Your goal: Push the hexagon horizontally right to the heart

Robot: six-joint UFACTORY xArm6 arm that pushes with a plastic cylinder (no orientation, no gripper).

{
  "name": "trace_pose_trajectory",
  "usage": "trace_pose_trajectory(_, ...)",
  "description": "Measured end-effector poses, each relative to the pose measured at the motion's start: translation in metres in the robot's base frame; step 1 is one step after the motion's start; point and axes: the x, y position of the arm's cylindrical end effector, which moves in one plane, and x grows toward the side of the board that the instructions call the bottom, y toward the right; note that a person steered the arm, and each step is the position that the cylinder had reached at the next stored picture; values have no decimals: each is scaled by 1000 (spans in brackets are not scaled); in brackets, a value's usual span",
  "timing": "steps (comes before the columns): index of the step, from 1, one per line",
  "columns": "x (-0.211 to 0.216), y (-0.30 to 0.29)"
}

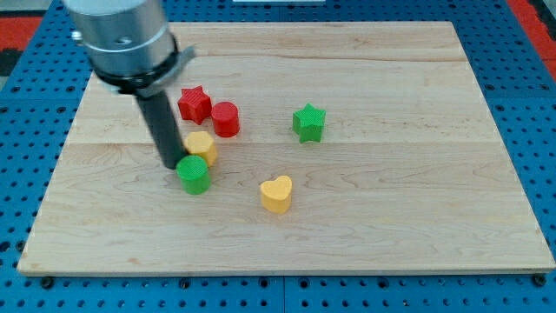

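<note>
A pale wooden board [365,243] with visible grain lies on a blue pegboard surface. My tip [171,165], the lower end of a straight dark rod under a grey metal cylinder, rests on the board at the left, touching or just beside the left edge of a small green plastic cylinder block [194,173]. I have no fingers, so nothing is gripped; the rod can only push.

Just behind the green cylinder, touching it or nearly so, sits a yellow hexagonal plastic block [202,146]. Farther back are a red star block [195,103] and a red cylinder block [226,118], side by side. A green star block [308,123] stands alone to the right.

The yellow plastic heart block [276,194] lies to the right of the hexagon and slightly nearer.

The hexagon looks light, rigid and ridged, likely to slide easily on smooth wood. Pushing squarely on its left face should limit turning.
</note>
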Motion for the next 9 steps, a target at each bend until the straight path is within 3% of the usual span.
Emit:
trace_pose_trajectory(2,-12,-15)
trace_pose_trajectory(4,-32,8)
trace_pose_trajectory(6,-31,64)
trace_pose_trajectory(9,16,171)
